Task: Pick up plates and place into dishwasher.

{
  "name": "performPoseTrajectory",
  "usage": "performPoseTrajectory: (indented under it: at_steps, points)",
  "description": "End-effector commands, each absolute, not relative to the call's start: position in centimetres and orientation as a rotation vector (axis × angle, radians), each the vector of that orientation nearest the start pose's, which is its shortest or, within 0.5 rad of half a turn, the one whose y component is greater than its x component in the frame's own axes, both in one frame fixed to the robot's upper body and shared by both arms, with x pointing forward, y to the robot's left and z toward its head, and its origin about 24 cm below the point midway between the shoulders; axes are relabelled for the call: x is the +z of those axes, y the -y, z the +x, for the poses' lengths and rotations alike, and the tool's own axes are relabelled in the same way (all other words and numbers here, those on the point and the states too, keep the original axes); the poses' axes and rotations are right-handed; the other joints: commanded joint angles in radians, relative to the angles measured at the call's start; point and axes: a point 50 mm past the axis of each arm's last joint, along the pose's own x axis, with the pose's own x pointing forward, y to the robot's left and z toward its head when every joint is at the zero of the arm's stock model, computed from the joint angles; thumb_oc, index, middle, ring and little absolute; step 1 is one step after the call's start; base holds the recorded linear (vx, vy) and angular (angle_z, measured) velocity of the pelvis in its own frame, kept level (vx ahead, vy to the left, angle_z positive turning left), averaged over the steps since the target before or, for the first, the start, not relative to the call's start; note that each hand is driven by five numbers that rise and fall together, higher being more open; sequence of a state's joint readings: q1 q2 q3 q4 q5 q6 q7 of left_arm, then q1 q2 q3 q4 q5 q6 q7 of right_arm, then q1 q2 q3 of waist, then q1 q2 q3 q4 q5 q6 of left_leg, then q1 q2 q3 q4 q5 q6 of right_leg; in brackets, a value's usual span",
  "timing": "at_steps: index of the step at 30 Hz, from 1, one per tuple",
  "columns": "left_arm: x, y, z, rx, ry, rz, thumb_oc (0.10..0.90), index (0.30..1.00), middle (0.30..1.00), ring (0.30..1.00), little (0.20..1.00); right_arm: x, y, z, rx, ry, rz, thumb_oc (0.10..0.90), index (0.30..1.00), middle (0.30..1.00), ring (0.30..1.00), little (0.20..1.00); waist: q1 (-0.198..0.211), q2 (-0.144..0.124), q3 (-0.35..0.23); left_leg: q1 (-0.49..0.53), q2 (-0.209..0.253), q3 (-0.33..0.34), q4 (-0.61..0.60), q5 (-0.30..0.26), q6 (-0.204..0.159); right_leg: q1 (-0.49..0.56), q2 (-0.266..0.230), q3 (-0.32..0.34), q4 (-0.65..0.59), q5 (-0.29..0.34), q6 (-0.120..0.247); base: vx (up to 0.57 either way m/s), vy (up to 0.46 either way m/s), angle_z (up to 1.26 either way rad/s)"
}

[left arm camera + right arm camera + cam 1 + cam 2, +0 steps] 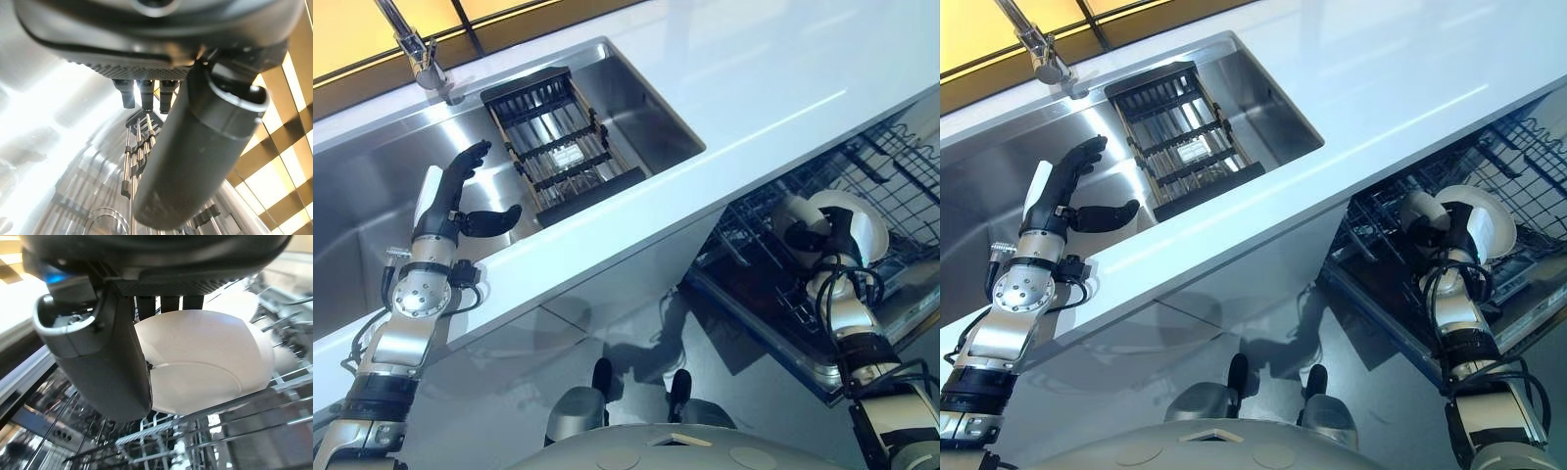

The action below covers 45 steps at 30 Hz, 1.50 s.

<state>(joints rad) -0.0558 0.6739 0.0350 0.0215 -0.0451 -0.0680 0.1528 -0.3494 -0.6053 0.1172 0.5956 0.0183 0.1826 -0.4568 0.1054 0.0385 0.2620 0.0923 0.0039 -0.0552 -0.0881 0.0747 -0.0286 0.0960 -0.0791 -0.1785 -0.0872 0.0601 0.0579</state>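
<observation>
**Plate going into the rack**

Now the right hand [829, 238] holds a white plate [862, 223] over the wire dishwasher rack [901, 176], which is pulled out below the white counter [744, 88]. In the right wrist view, thumb and fingers pinch the plate's rim, its lower edge just above the wires. To seat it well, I judge the plate should be kept on edge, lined up between two tines and lowered until the rack bears it before the fingers let go. The left hand [460, 201] hangs over the sink [372, 166], beside the drying rack [558, 147], fingers spread and holding nothing.
</observation>
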Motion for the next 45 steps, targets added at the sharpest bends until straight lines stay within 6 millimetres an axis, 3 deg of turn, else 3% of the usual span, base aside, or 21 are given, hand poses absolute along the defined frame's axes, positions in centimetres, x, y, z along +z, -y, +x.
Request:
performPoseTrajectory:
  at_steps: [1, 2, 12, 28, 33, 34, 39, 43, 45]
  points:
    - [13.7, -27.0, 26.7, 0.156, 0.281, 0.646, 0.8, 0.9, 0.9, 0.9, 0.9, 6.1, 29.9, 31.3, -0.507, -0.239, -0.707, 0.751, 0.858, 0.858, 0.858, 0.851, 0.021, -0.011, -0.011, -0.076, -0.092, 0.022, 0.083, -0.078, 0.057, -0.086, -0.009, -0.002, 0.158, -0.054, 0.059, 0.01, -0.002, 0.05]
    - [13.7, -26.9, 26.7, 0.152, 0.282, 0.647, 0.8, 0.9, 0.9, 0.9, 0.9, 6.2, 29.6, 31.4, -0.501, -0.235, -0.703, 0.8, 0.9, 0.9, 0.9, 0.9, 0.023, -0.011, -0.009, -0.076, -0.092, 0.021, 0.083, -0.077, 0.057, -0.086, -0.009, -0.003, 0.157, -0.053, 0.059, 0.01, -0.007, 0.06]
    - [12.9, -27.1, 26.1, 0.152, 0.26, 0.645, 0.8, 0.9, 0.9, 0.9, 0.9, 7.2, 28.2, 31.0, -0.495, -0.112, -0.655, 0.8, 0.9, 0.9, 0.9, 0.9, 0.011, -0.016, -0.013, -0.061, -0.088, 0.023, 0.079, -0.079, 0.061, -0.077, -0.004, 0.006, 0.157, -0.055, 0.062, 0.02, 0.0, 0.03]
    - [11.6, -29.5, 23.5, 0.229, 0.18, 0.653, 0.8, 0.9, 0.9, 0.9, 0.9, 13.1, 28.6, 25.5, -0.552, 0.307, -0.544, 0.8, 0.9, 0.9, 0.9, 0.9, -0.067, -0.039, -0.039, -0.018, -0.074, 0.073, 0.073, -0.091, 0.067, -0.056, 0.02, 0.052, 0.153, -0.058, 0.074, 0.01, -0.006, -0.09]
    - [11.4, -30.1, 23.1, 0.25, 0.166, 0.654, 0.8, 0.9, 0.9, 0.9, 0.9, 13.7, 28.7, 24.5, -0.531, 0.335, -0.438, 0.8, 0.9, 0.9, 0.9, 0.9, -0.084, -0.041, -0.046, -0.011, -0.073, 0.088, 0.07, -0.093, 0.064, -0.053, 0.024, 0.059, 0.152, -0.059, 0.076, -0.02, -0.008, -0.15]
    - [11.2, -30.5, 22.7, 0.266, 0.157, 0.655, 0.8, 0.9, 0.9, 0.9, 0.9, 13.1, 28.7, 23.8, -0.533, 0.325, -0.324, 0.8, 0.9, 0.9, 0.9, 0.9, -0.097, -0.042, -0.05, -0.007, -0.071, 0.098, 0.068, -0.094, 0.063, -0.053, 0.025, 0.063, 0.153, -0.06, 0.077, -0.02, -0.001, -0.07]
    - [10.9, -31.4, 21.8, 0.291, 0.142, 0.655, 0.8, 0.9, 0.9, 0.9, 0.9, 11.3, 30.1, 21.8, -0.61, 0.276, -0.224, 0.8, 0.9, 0.9, 0.9, 0.9, -0.117, -0.041, -0.052, -0.004, -0.069, 0.119, 0.068, -0.096, 0.061, -0.057, 0.026, 0.068, 0.156, -0.063, 0.08, -0.01, 0.0, -0.14]
    - [10.8, -31.9, 21.2, 0.3, 0.137, 0.655, 0.8, 0.9, 0.9, 0.9, 0.9, 8.0, 31.1, 20.7, -0.649, 0.137, -0.074, 0.8, 0.9, 0.9, 0.9, 0.9, -0.126, -0.038, -0.048, 0.003, -0.068, 0.127, 0.066, -0.104, 0.06, -0.053, 0.024, 0.066, 0.158, -0.072, 0.084, 0.0, -0.004, -0.04]
    - [10.8, -31.9, 21.2, 0.296, 0.14, 0.658, 0.8, 0.9, 0.9, 0.9, 0.9, 5.2, 31.2, 20.5, -0.654, 0.021, 0.108, 0.8, 0.9, 0.9, 0.9, 0.9, -0.124, -0.038, -0.043, 0.001, -0.069, 0.128, 0.067, -0.101, 0.06, -0.05, 0.023, 0.061, 0.154, -0.07, 0.081, 0.0, 0.0, 0.0]
